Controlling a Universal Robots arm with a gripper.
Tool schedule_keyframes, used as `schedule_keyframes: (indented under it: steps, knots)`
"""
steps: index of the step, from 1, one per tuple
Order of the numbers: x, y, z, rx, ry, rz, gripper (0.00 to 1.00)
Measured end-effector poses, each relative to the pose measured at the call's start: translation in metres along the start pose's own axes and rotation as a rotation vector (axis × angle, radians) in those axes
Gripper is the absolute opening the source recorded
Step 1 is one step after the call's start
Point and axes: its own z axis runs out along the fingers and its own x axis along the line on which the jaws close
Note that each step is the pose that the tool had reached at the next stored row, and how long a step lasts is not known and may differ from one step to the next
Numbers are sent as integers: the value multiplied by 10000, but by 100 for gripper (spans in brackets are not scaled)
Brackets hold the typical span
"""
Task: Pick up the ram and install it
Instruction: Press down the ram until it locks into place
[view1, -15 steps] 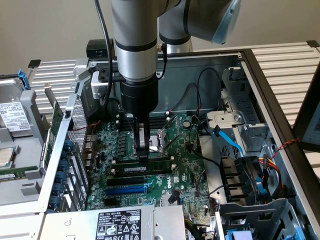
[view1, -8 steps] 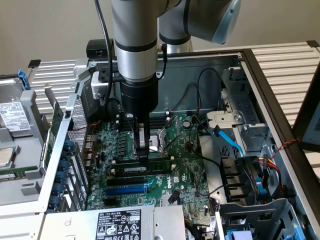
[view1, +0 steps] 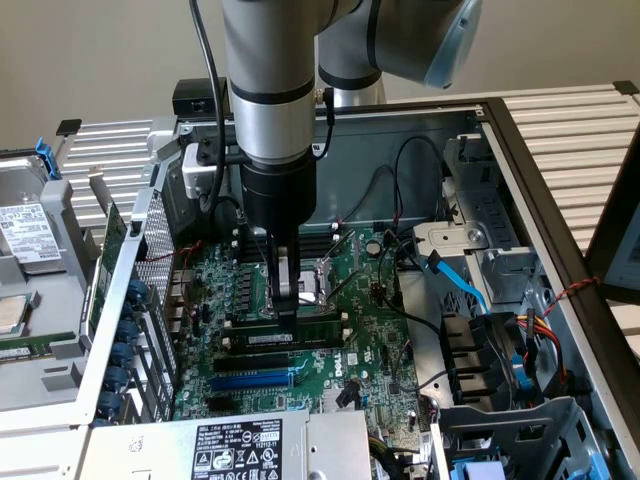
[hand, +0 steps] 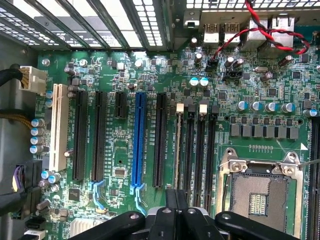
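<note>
Currently the gripper (view1: 285, 305) is seen lowered into the open computer case (view1: 520, 150), directly over the motherboard (view1: 370, 350). The ram (view1: 300, 332) lies along a memory slot just beside the CPU socket (view1: 315, 270), with the fingers (view1: 287, 318) reaching down to its upper edge near the middle. Whether the fingers are clamped on the stick or merely pressing on it cannot be told. In the wrist view the stick is seen edge-on as a pale strip (hand: 178, 150) standing in the slot nearest the blue expansion slot (hand: 138, 140); the neighbouring memory slots (hand: 200, 150) are empty.

Judged step: installation, seating phase; pick-up is taken as done. Full seating is not confirmed, since the state of the end clips is not resolved. Seating is judged to call for straight downward pressure, evenly spread along the stick, with no tilt.
</note>
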Motion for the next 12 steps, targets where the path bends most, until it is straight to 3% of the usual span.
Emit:
schedule_keyframes:
  steps: [12]
  knots:
    - [7,0,7,-2,-15,0,10]
